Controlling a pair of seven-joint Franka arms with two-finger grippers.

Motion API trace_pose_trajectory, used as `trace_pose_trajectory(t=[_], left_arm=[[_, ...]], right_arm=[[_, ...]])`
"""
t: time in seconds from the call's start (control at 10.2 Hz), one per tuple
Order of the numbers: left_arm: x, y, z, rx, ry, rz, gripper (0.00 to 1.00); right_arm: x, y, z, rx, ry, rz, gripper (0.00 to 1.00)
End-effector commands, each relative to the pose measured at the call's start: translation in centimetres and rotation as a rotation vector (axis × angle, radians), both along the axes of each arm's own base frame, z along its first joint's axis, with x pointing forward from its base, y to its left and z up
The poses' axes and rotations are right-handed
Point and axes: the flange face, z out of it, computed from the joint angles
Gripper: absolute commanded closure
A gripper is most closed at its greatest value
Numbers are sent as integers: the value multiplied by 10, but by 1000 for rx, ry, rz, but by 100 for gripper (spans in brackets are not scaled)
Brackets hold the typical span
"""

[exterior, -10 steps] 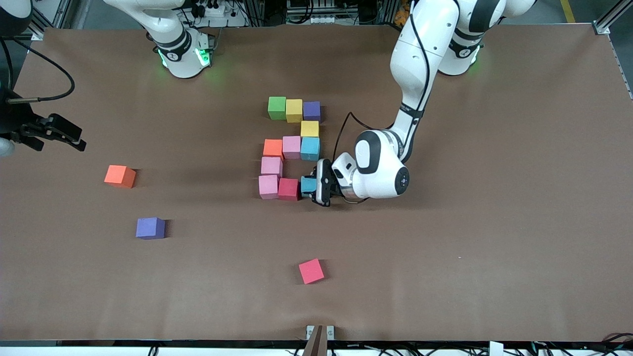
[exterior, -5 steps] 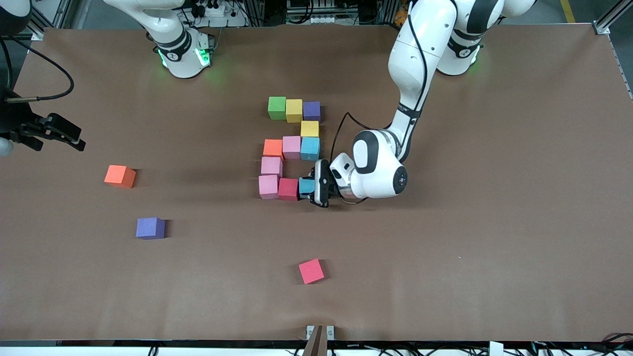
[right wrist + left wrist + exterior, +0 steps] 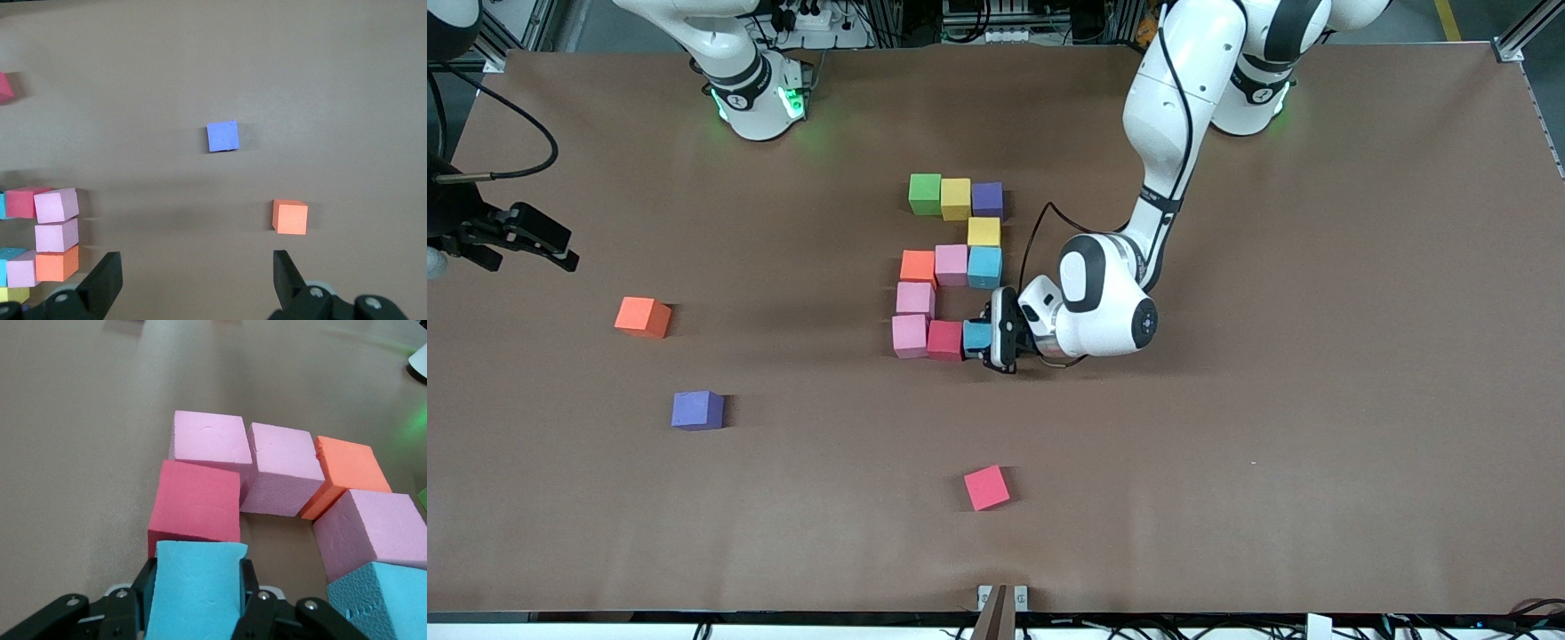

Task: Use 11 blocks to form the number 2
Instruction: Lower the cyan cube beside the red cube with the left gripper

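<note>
The brown table (image 3: 1316,400) fills the front view, and the left arm (image 3: 1165,116) reaches down from the upper right of the frame to its centre. There the number 2 (image 3: 951,267) is nearly whole: green, yellow and purple cubes across the top, yellow below the purple, an orange, pink and light blue middle row, then pink cubes leading down to a red block (image 3: 945,340). The left gripper (image 3: 980,337) sits low at the table with its fingers around the last light blue block (image 3: 977,335), pressed against the red one to close the bottom row; whether the grip is already easing I cannot tell. The right gripper (image 3: 525,238) waits at the left edge, fingers spread and empty. Three spare cubes lie apart: orange (image 3: 641,316), purple (image 3: 697,410), red (image 3: 986,487).
</note>
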Motion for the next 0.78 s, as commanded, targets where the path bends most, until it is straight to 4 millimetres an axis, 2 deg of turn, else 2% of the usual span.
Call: trace_pose_trajectory(t=[0.0,0.1,0.69], left_arm=[[0,-6,-4,-31,-7,24,24],[0,-5,-6,-49,5,46,0],[1,-7,0,-67,4,53,0]], right_arm=[[-3,-7,8,17,-14,-13,0],[-2,-6,10,17,-18,-11,0],[-1,-6,11,18,-26,-12,0]])
